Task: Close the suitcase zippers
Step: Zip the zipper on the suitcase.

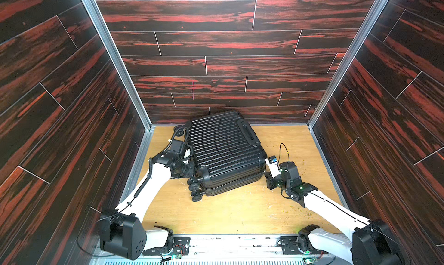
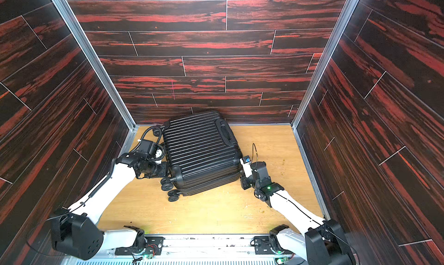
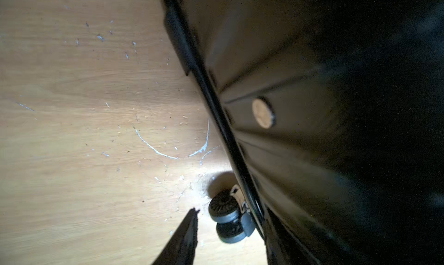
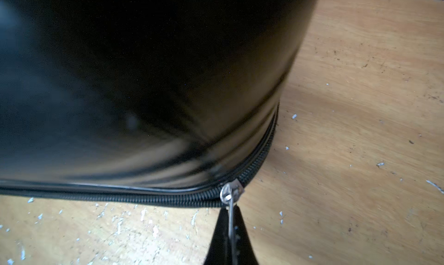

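We are working on one scuffed wood board (image 1: 240, 211) inside three dark-red plank walls (image 1: 228, 47), with one black suitcase (image 1: 223, 153) lying flat toward the back. Our right gripper (image 4: 230, 212) is clamping its one visible silver pull (image 4: 230, 194) at a corner. Our left gripper (image 1: 188, 154) is sitting against its left side, and the jaws stand open.

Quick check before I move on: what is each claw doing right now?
Left claw: open; both fingers show, apart at the suitcase's edge.
Right claw: closed on the zipper pull.
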`<control>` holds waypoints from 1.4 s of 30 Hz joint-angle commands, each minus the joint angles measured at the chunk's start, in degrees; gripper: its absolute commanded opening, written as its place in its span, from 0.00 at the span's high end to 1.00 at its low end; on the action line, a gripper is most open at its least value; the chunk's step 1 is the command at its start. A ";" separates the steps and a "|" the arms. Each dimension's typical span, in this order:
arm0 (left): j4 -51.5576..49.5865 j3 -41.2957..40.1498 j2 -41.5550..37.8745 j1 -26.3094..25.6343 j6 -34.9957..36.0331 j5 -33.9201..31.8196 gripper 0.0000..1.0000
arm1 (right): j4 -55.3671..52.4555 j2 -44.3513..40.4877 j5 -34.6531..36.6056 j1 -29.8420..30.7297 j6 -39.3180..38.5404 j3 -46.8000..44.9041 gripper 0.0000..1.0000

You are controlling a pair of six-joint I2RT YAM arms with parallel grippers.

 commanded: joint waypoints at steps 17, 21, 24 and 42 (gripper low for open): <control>12.05 -3.79 -0.78 -8.69 -9.26 5.75 0.54 | 12.40 5.88 -17.68 15.72 -3.35 3.67 1.00; 15.89 -4.54 -0.80 -10.98 -10.99 6.04 0.54 | 15.28 8.04 -17.12 19.69 -2.59 4.85 1.00; 17.97 -5.23 -0.57 -12.64 -12.25 5.60 0.54 | 19.50 9.33 -15.65 23.63 -1.72 4.71 1.00; 26.98 -8.98 -0.25 -19.30 -18.29 -0.64 0.55 | 40.84 22.45 2.21 39.23 2.07 4.35 1.00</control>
